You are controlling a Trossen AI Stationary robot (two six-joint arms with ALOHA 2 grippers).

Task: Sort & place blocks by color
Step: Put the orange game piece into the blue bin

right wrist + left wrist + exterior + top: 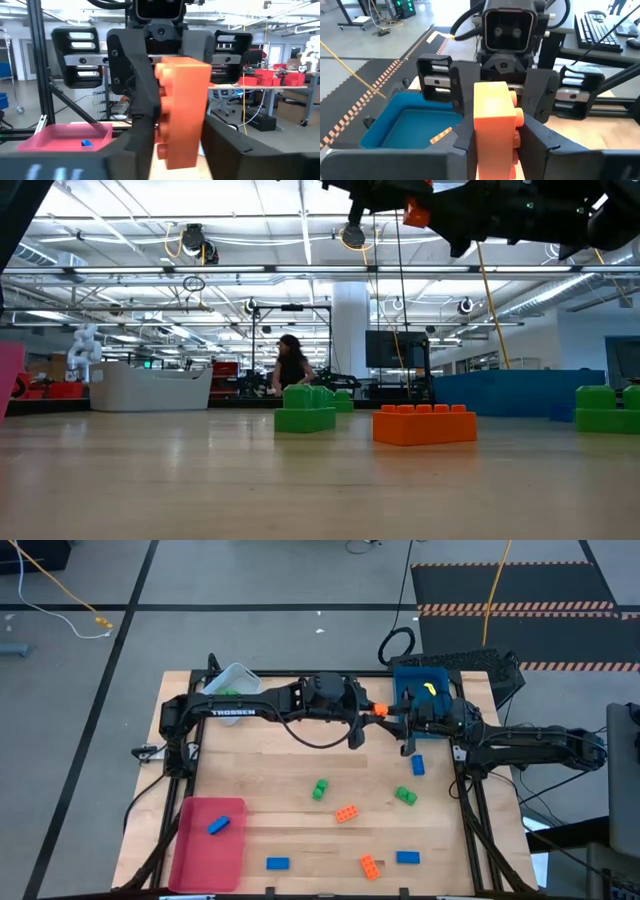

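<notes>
Overhead, I see the left pincer [372,710] and right pincer [392,720] meeting above the worktop [280,765] beside the blue tray [412,680]. My wrist views show both clamped on one orange brick [495,125]. Green bricks [320,789] lie below, well apart.

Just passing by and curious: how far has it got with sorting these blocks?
Early. One blue block lies in the red tray. The left gripper and right gripper both clasp an orange block in mid-air. Seven loose blocks lie on the table.
</notes>
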